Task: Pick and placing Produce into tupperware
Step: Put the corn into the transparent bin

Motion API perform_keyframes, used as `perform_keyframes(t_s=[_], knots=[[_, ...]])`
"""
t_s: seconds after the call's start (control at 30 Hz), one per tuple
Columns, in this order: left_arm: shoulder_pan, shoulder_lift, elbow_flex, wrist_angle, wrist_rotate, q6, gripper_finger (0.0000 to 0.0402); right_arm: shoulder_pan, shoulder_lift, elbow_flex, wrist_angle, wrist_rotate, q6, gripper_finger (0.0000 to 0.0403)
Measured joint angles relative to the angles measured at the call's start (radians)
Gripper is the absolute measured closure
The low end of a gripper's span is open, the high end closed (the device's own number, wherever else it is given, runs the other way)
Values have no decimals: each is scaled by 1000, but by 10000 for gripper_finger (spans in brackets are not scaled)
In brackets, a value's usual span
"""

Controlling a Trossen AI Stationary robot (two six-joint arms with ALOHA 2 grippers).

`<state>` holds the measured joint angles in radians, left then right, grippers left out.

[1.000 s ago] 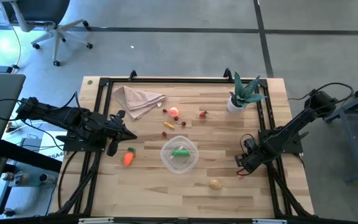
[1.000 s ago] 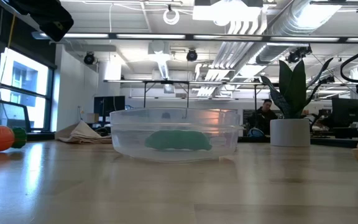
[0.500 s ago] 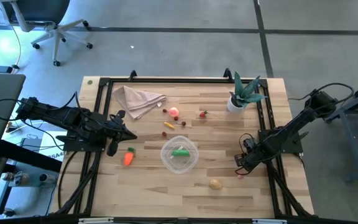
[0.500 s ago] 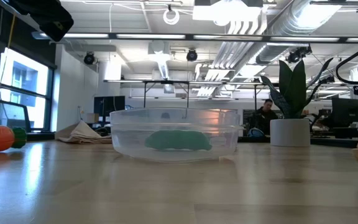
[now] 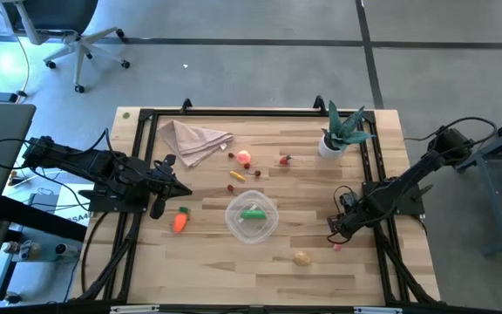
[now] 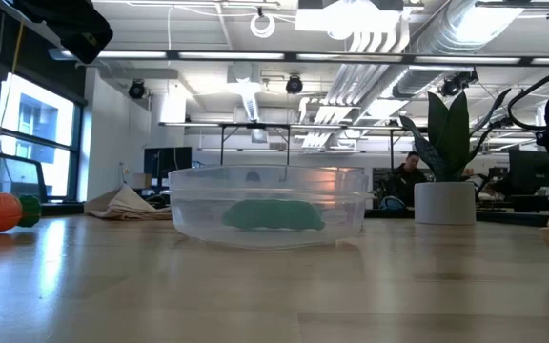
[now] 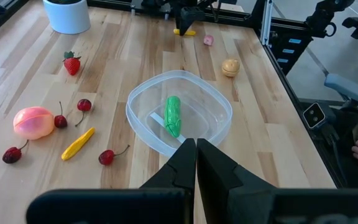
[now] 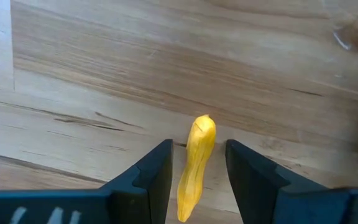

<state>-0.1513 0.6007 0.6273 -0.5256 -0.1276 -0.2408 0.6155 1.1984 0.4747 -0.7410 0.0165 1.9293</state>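
The clear round tupperware (image 5: 251,216) stands on the table's middle with a green pepper (image 7: 173,115) lying in it. My right gripper (image 5: 335,228) is low over the table's right side, open. A yellow piece (image 8: 196,168) lies lengthwise between its fingers with a gap on each side. My left gripper (image 7: 196,144) is shut and empty at the table's left edge (image 5: 159,190). An orange carrot (image 5: 179,221) lies near it. A tan potato (image 5: 301,257) lies near the front. A small pink piece (image 5: 336,247) lies just nearer than my right gripper.
A pink fruit (image 5: 245,158), a strawberry (image 5: 285,160), cherries and a yellow piece (image 7: 78,143) lie beyond the tupperware. A beige napkin (image 5: 192,139) lies at the far left. A potted plant (image 5: 338,131) stands at the far right. A black frame (image 5: 234,112) rims the table.
My right gripper has gone a little toward the table's left. The small pink piece now shows clear of it on its near side.
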Motion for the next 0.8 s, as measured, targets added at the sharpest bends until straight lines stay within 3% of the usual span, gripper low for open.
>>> perform_keyframes(t_s=[0.2, 0.8], knots=[[0, 0, 0, 0, 0, 0, 396, 0, 0, 0, -2, -4, 0, 273], [0, 0, 0, 0, 0, 0, 396, 0, 0, 0, -9, -9, -1, 358]])
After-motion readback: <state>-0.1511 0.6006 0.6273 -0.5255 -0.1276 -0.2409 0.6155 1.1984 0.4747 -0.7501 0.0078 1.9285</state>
